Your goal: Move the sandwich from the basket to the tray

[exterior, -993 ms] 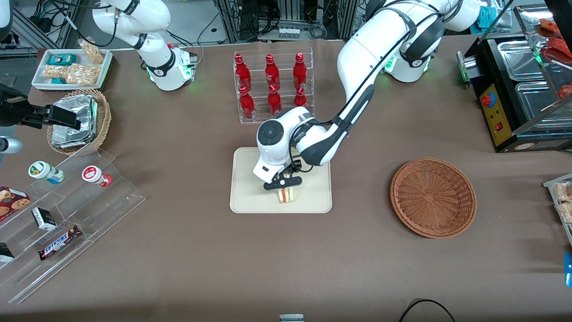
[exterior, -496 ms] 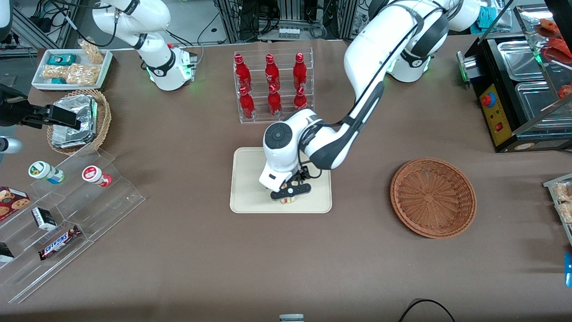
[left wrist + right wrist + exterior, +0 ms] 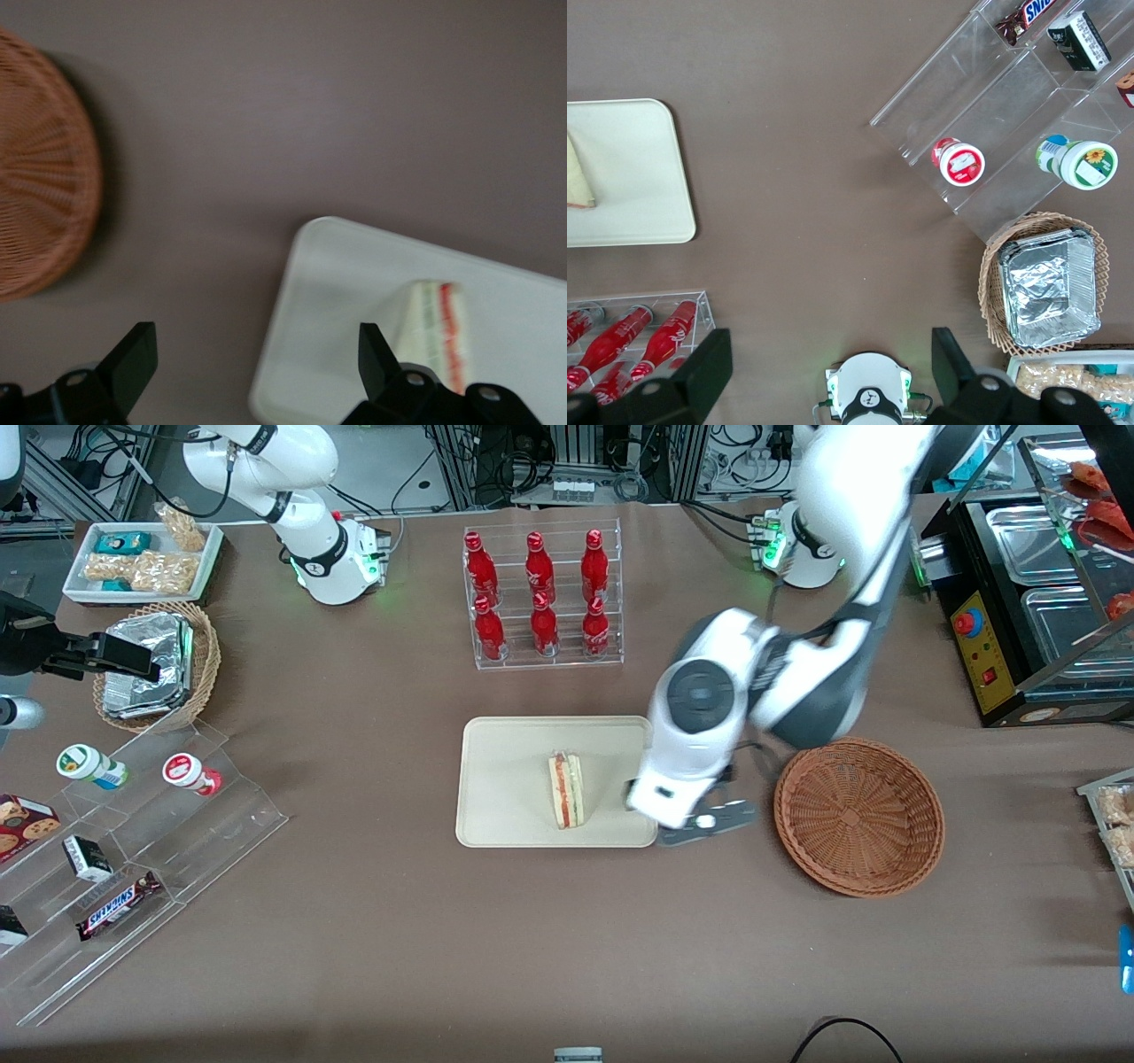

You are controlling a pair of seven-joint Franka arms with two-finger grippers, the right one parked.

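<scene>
Wrapped sandwich (image 3: 566, 789) is lying on the cream tray (image 3: 496, 779), probably light, soft, slippery-filmed; grasping across the bread faces suits it. Gripper (image 3: 252, 367), spread and empty, is hovering between tray and wicker basket (image 3: 858, 815).

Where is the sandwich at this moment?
The sandwich lies on the tray, between the bottle rack and the front camera. The open gripper hovers between tray and basket.

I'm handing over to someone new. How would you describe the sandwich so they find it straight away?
Find the cream tray mid-table, in front of the rack of red bottles. The sandwich is the only thing on it: a pale wedge standing on edge, red and green filling showing. The open gripper hangs between tray and basket.
</scene>
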